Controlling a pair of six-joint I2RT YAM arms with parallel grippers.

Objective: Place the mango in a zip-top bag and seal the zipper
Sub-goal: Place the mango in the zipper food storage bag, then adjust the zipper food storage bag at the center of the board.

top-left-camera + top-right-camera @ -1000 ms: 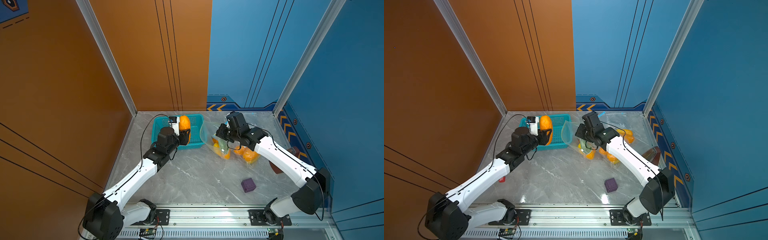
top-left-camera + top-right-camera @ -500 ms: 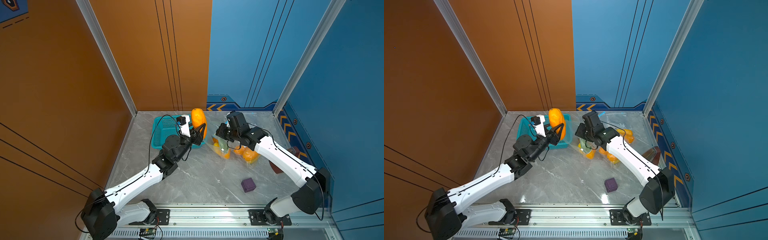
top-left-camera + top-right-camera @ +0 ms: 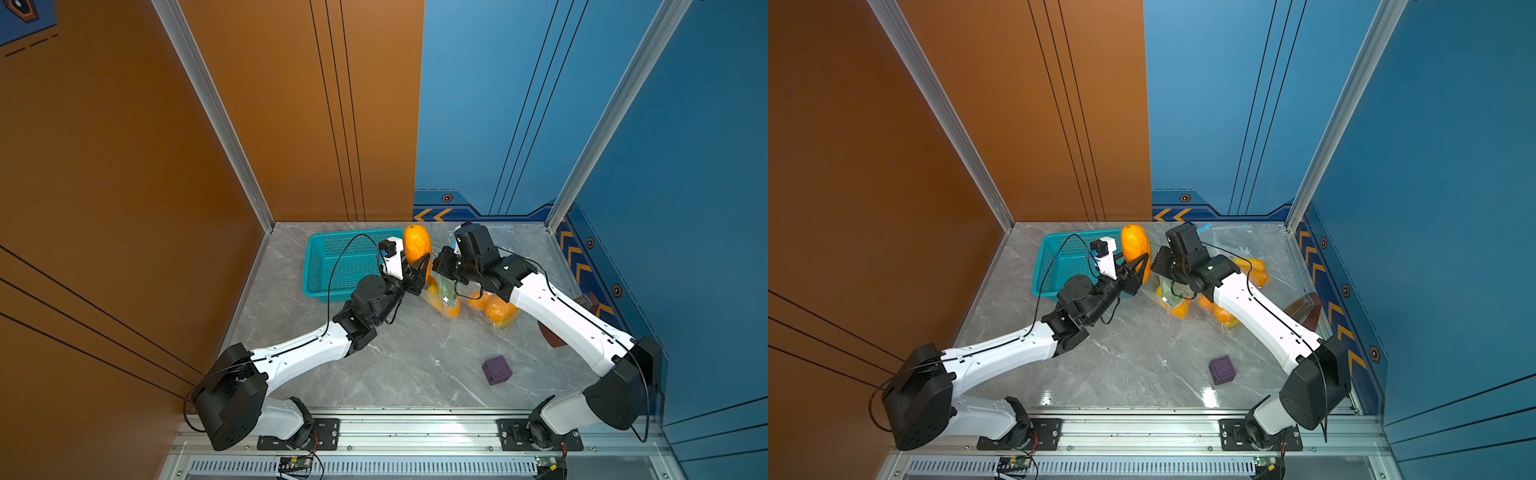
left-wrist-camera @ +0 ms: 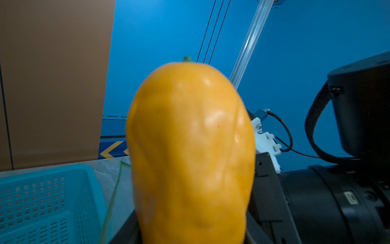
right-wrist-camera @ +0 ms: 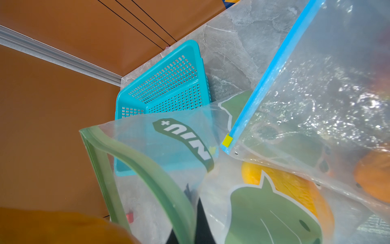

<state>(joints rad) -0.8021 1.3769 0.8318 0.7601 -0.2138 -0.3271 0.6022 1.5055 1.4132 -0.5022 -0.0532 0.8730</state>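
On a grey marble tabletop [image 3: 415,365] walled in orange and blue, the left claw [image 3: 419,272] pinches the low end of the mango [image 3: 417,247], upright in the air just beside the zip-top bag [image 3: 448,296], whose green rim the right claw [image 3: 436,266] holds, pressed together. The mango is smooth and orange-yellow with a green stem nub; it is probably firm, weighty and slick, so a grip across its belly looks safer.

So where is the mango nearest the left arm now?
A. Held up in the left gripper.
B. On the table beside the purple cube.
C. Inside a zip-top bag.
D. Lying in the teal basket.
A: the left gripper is closed on the lower end of the mango, which stands upright in the air, clear of the basket.
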